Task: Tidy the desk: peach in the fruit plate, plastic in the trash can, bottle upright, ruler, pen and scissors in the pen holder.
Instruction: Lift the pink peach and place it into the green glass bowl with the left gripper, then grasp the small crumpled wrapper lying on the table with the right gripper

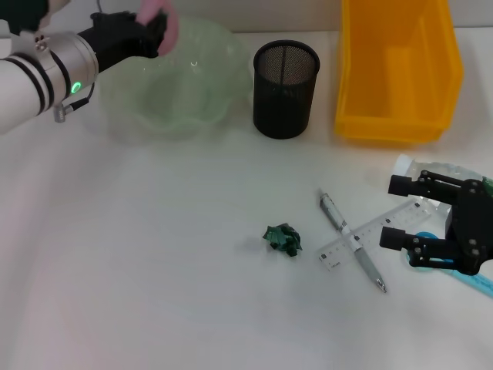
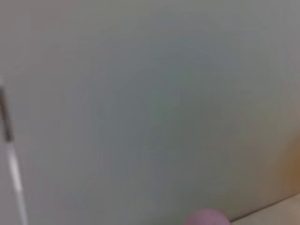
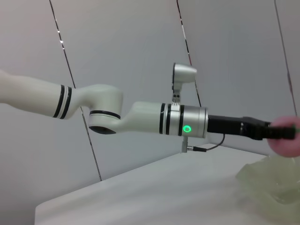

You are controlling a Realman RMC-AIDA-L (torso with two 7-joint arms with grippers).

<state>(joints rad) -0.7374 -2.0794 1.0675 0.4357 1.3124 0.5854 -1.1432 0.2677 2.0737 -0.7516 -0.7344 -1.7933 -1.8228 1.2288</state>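
My left gripper (image 1: 154, 32) is shut on the pink peach (image 1: 171, 19) and holds it above the far rim of the pale green fruit plate (image 1: 173, 92). The right wrist view shows the same peach (image 3: 287, 143) over the plate (image 3: 269, 180). A sliver of the peach (image 2: 206, 218) shows in the left wrist view. My right gripper (image 1: 397, 212) is open, high over the table at the right, beside the blue-handled scissors (image 1: 422, 258). The pen (image 1: 352, 240) lies across the clear ruler (image 1: 371, 235). The green crumpled plastic (image 1: 283, 239) lies mid-table. The clear bottle (image 1: 420, 166) lies on its side behind the right gripper.
A black mesh pen holder (image 1: 286, 89) stands next to the plate on its right. A yellow bin (image 1: 397, 73) stands at the back right. A teal strip (image 1: 479, 284) lies at the right edge of the table.
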